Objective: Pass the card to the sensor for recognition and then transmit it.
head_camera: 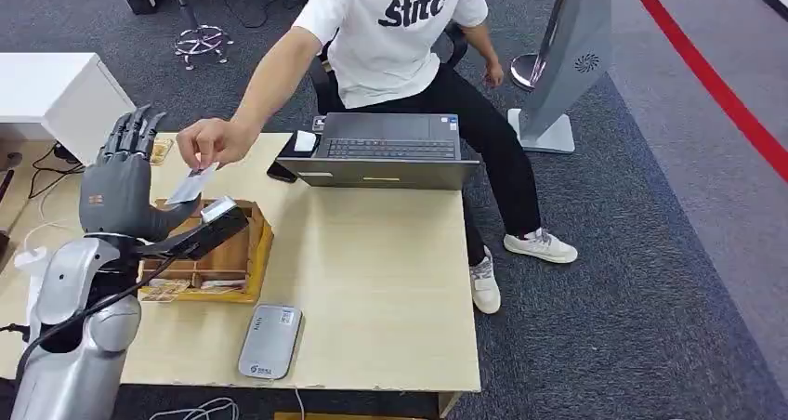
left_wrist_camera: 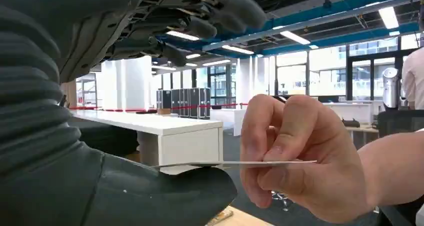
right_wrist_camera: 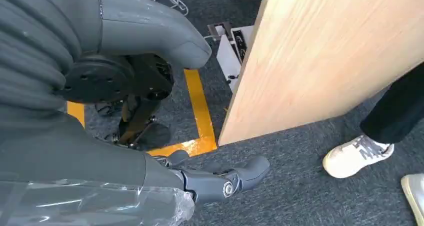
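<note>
The left hand [head_camera: 121,183] was raised, fingers spread upward, and the card [head_camera: 192,186] lay on its thumb; whether it gripped the card I cannot tell. The person's hand [head_camera: 212,142] pinched the card's other end. The right hand [right_wrist_camera: 220,181] hung open near the floor. The handover seemed unfinished. The sensor [head_camera: 269,342] lay on the surface [head_camera: 372,271]. The shirt read "Stitc".
</note>
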